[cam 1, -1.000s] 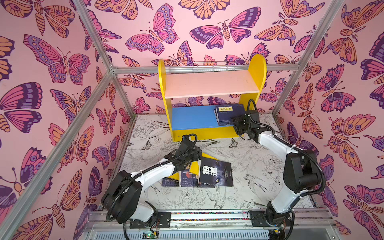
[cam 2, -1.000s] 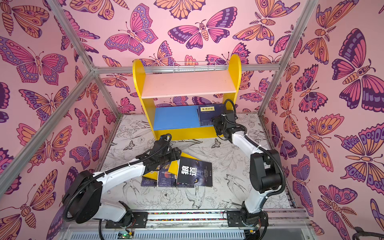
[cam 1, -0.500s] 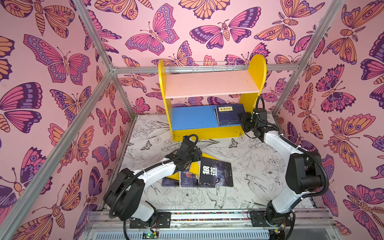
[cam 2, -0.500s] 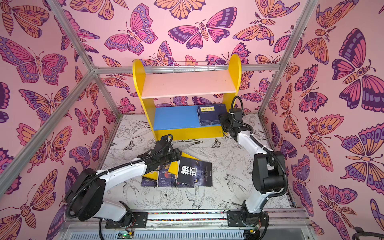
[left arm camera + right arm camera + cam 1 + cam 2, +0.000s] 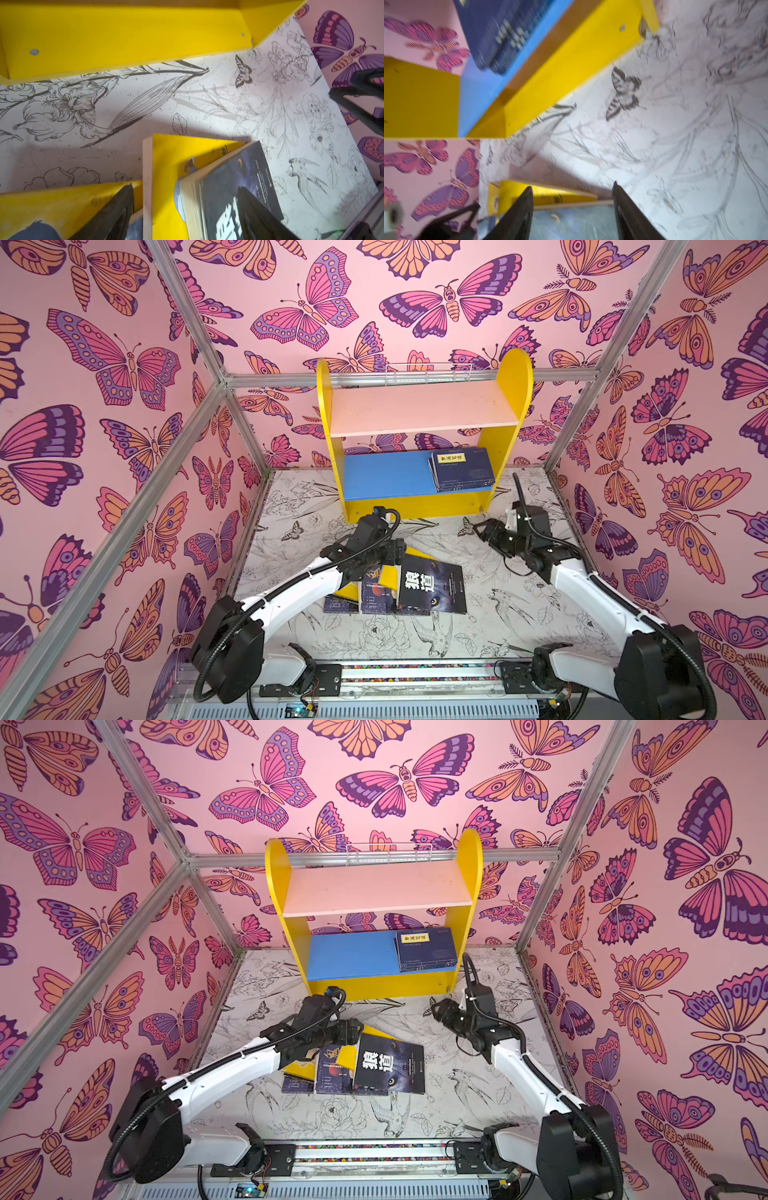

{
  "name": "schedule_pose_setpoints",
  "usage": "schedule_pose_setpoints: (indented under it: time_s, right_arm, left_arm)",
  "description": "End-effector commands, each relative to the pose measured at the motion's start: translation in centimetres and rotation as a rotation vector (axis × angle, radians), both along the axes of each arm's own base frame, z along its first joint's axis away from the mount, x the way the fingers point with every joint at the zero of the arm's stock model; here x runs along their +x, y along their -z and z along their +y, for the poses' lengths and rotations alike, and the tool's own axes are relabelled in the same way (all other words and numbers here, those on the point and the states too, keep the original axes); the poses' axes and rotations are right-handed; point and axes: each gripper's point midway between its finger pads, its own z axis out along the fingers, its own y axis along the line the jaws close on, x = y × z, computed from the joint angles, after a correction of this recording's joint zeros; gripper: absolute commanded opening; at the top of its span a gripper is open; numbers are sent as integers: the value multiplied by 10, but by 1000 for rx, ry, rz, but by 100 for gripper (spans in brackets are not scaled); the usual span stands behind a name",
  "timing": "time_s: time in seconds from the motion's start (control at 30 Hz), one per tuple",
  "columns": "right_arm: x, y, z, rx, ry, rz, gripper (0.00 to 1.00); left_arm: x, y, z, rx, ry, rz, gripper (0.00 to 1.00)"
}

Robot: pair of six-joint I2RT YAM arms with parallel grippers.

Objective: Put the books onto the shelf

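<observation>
Both top views: navy books [image 5: 463, 470] lie flat on the lower tier of the shelf [image 5: 424, 410], right end, at the far edge of the desk [image 5: 498, 614]. The right gripper [image 5: 478, 526], at those books a second ago, has backed away empty. The left gripper [image 5: 351, 1031] hovers over the loose books [image 5: 388, 1065] mid-desk. Left wrist: jaws apart around the yellow book [image 5: 176, 166], so a pickup looks next; close on one book only. Right wrist: jaws wide, nothing between

Navy books [image 5: 462, 470] flat on shelf's [image 5: 424, 406] blue board [image 5: 386, 477]; dark and yellow books [image 5: 430, 583] on floor [image 5: 498, 614]
</observation>
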Motion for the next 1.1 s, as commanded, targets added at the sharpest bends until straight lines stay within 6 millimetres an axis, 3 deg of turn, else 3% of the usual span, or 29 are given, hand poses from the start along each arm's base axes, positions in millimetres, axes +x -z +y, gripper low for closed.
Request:
schedule_pose_setpoints:
  time_s: [0.0,0.17,0.3,0.5,0.6,0.93,1.07]
  right_arm:
    - [-58,42,11,-82,-228,177,61]
    - [-104,86,21,-123,-381,369,62]
    - [-109,101,35,-99,-450,429,62]
    - [-101,116,57,-69,-535,447,60]
    - [-87,104,73,-51,-582,379,59]
    - [-33,12,128,233,-624,72,55]
    - [-26,-2,150,272,-666,29,54]
  left_arm:
    - [-41,22,4,108,111,122,81]
    - [-70,44,-5,132,180,228,81]
    - [-74,56,-11,134,193,281,81]
    - [-73,69,-15,151,201,325,81]
    - [-75,78,-12,165,195,350,81]
    - [-54,89,19,94,14,422,76]
    - [-48,87,28,65,-38,419,73]
